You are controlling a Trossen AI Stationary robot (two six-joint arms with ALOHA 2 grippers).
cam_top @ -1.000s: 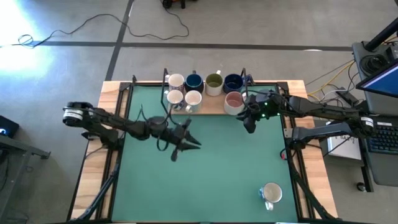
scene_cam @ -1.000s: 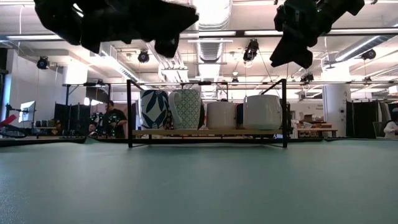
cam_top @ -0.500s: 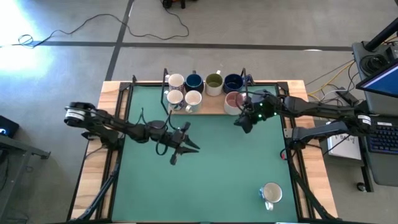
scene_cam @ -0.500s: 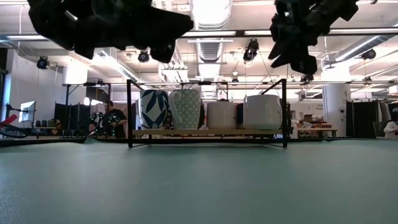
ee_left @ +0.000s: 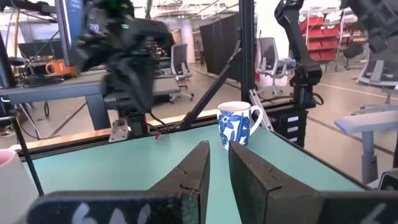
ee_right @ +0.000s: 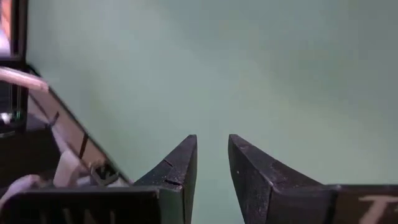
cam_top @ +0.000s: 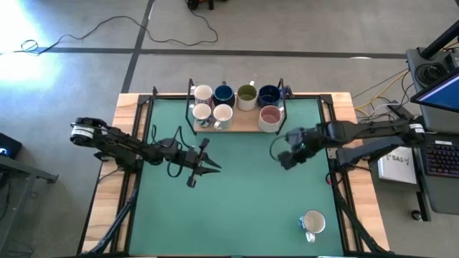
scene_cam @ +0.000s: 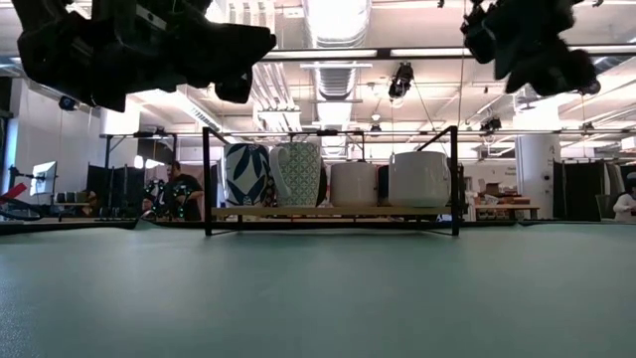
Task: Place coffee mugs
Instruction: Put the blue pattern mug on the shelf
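- Left gripper (cam_top: 204, 163) hangs above the green table (cam_top: 244, 215) left of centre, fingers (ee_left: 196, 168) parted by a narrow gap, nothing between them.
- Right gripper (cam_top: 282, 155) hangs over the table's right half, fingers (ee_right: 181, 163) slightly apart, empty.
- Seven coffee mugs (cam_top: 233, 104) stand on the wooden rack (cam_top: 240, 125) at the far edge.
- One blue-patterned mug (cam_top: 313, 223) stands alone near the front right corner.

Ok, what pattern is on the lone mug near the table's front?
Blue floral on white mug; left wrist view shows it best.
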